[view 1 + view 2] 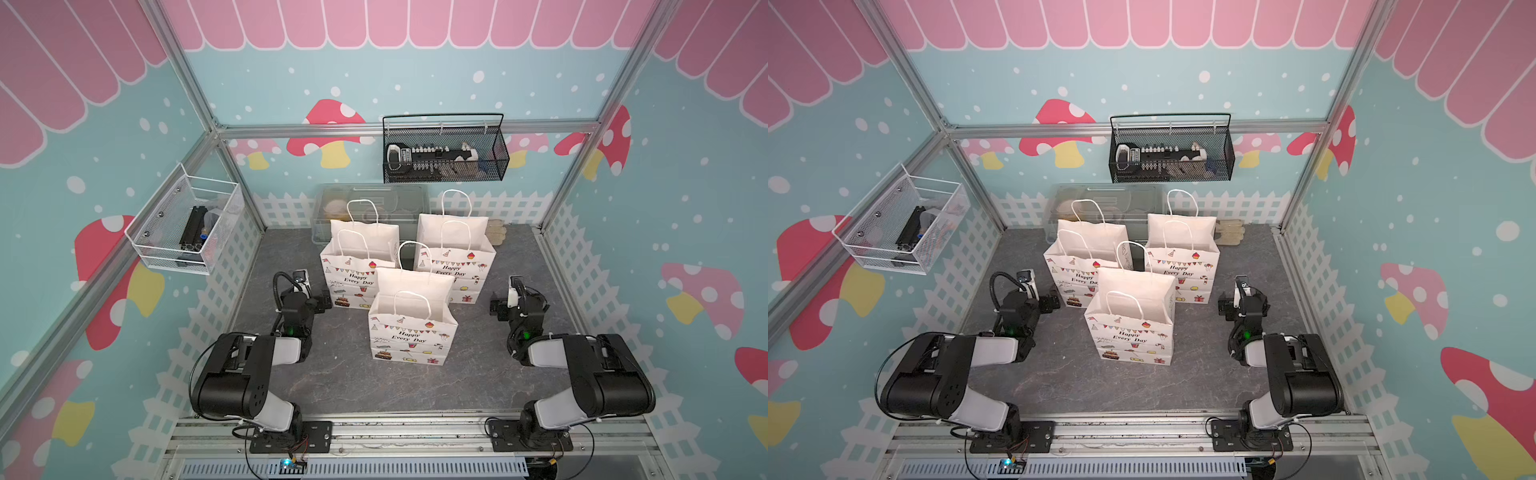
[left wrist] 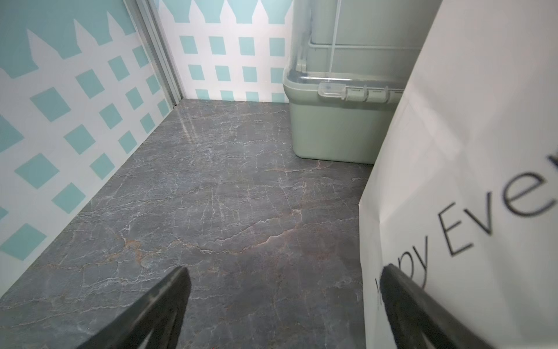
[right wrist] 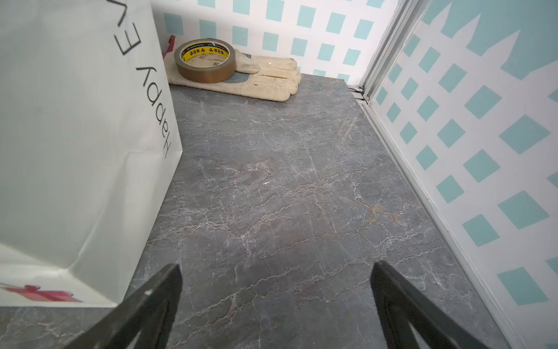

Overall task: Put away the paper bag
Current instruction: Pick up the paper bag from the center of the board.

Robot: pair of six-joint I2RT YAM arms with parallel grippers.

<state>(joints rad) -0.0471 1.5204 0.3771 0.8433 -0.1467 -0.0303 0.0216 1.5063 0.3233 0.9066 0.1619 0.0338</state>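
– On the grey tabletop (image 1: 332, 386), in both top views, what stands?

– Three white paper bags, all upright and open-mouthed. The front paper bag (image 1: 411, 332) (image 1: 1129, 332) is centred between the arms. The left rear bag (image 1: 353, 270) and right rear bag (image 1: 457, 257) stand behind it, before a lidded storage box (image 1: 370, 199). The left gripper (image 1: 322, 301) sits just beside the left rear bag's lower corner. The right gripper (image 1: 496, 308) is near the right rear bag but apart from it.

– Left wrist view?

– The left gripper (image 2: 283, 275) has its jaws spread wide with only bare tabletop between them. One finger overlaps the left rear bag's (image 2: 468, 151) printed face; contact cannot be confirmed. The storage box (image 2: 332, 127) stands beyond.

– Right wrist view?

– The right gripper (image 3: 276, 269) also has its jaws wide apart and empty. The right rear bag (image 3: 75, 136) is off to one side, clear of the fingers. A tape roll (image 3: 205, 60) lies on work gloves (image 3: 271, 81) by the far wall.

– Step in hand?

– Judged as not begun: no bag is held. The front paper bag looks the easiest to reach. The next move calls for an arm to rise to its rope handle (image 1: 411, 292) and close there without toppling the bag. The destination is not evident.
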